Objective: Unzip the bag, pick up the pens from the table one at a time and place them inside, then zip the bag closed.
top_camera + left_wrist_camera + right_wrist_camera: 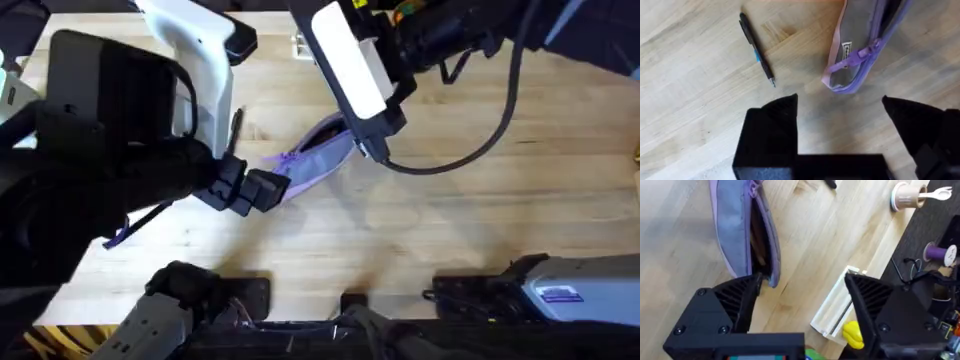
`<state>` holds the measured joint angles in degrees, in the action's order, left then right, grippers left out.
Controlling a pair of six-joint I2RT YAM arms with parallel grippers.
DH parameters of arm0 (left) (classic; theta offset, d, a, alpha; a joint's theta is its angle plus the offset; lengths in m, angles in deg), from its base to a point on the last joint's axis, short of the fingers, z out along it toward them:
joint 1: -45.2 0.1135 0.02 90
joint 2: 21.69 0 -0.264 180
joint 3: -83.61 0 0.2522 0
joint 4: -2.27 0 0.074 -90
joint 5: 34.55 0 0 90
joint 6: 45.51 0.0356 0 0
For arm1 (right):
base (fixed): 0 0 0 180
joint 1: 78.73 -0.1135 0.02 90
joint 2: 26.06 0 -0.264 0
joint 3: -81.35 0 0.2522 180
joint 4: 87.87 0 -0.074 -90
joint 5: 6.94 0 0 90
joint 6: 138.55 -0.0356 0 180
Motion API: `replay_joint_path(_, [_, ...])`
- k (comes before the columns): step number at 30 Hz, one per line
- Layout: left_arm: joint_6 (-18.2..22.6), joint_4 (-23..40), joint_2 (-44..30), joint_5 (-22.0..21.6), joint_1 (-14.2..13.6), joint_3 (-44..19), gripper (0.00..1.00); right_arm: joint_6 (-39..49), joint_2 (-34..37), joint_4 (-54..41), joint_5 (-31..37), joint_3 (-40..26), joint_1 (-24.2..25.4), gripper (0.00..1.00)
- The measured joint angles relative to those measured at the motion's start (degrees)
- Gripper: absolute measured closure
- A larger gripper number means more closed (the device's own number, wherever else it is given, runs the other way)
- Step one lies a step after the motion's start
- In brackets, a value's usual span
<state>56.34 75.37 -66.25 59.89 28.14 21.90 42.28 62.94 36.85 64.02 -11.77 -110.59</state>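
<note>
Two grippers stand close to the bag (318, 155), one at each end. The left gripper (840, 107) has its black fingers (782, 107) spread wide with nothing between them; it hangs just short of the pouch's near end, and in the overhead view it (252, 190) sits right beside the lavender tip. The right gripper (802, 287) is likewise spread wide and holds nothing; one finger (740, 295) sits just beside the far end of the bag (742, 230), though contact cannot be told.

From the left wrist, the bag (860, 45) lies on the table (700, 115) with its zipper pull (860, 54) near the end closest to the gripper, and the zipper behind it parted. The right wrist view shows the mouth gaping, with a dark, brownish interior (759, 240); what lies inside cannot be made out.

Beside the bag, apart from it, a dark pen (756, 49) with a blue band lies flat on the wood, tip toward the left gripper. In the overhead view a thin dark pen (235, 128) lies close to the left arm's white link, and a purple-blue pen (118, 236) pokes out from under the left arm nearer the table's front edge.

Farther out, the right wrist view shows a white slatted rack (835, 307) near the table edge, a yellow object (853, 332) beside it, a tan cup (905, 195) with white-tipped sticks, and a purple spool (940, 254) on the dark surface beyond.
</note>
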Motion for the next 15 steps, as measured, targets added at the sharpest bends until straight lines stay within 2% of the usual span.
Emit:
replay_joint_path(2, [0.0,0.0,0.0,0.0,0.0,0.0,0.007,1.2,0.0,0.2,0.0,0.0,0.0,0.009])
replay_joint_path(3, [0.0,0.0,0.0,0.0,0.0,0.0,0.008,2.0,0.0,-0.1,-0.1,0.0,0.0,0.064])
replay_joint_path(4, [0.0,0.0,0.0,0.0,0.0,0.0,0.008,2.2,0.0,-0.6,-0.3,0.0,0.0,0.181])
replay_joint_path(5, [0.0,0.0,0.0,0.0,0.0,0.0,0.008,2.7,0.0,-4.2,-0.5,0.0,0.0,0.619])
replay_joint_path(7, [0.0,0.0,0.0,0.0,0.0,0.0,0.008,2.7,0.0,-6.2,-0.7,0.0,0.0,0.894])
replay_joint_path(8, [0.0,0.0,0.0,0.0,0.0,0.0,0.006,2.7,0.0,-6.9,-0.7,0.0,0.0,0.948])
replay_joint_path(9, [0.0,0.0,0.0,0.0,0.0,0.0,0.007,2.7,0.0,-7.3,-0.7,0.0,0.0,0.963])
replay_joint_path(15, [0.0,0.0,0.0,0.0,0.0,0.0,0.007,2.9,2.5,-7.7,-1.7,0.0,0.0,0.968])
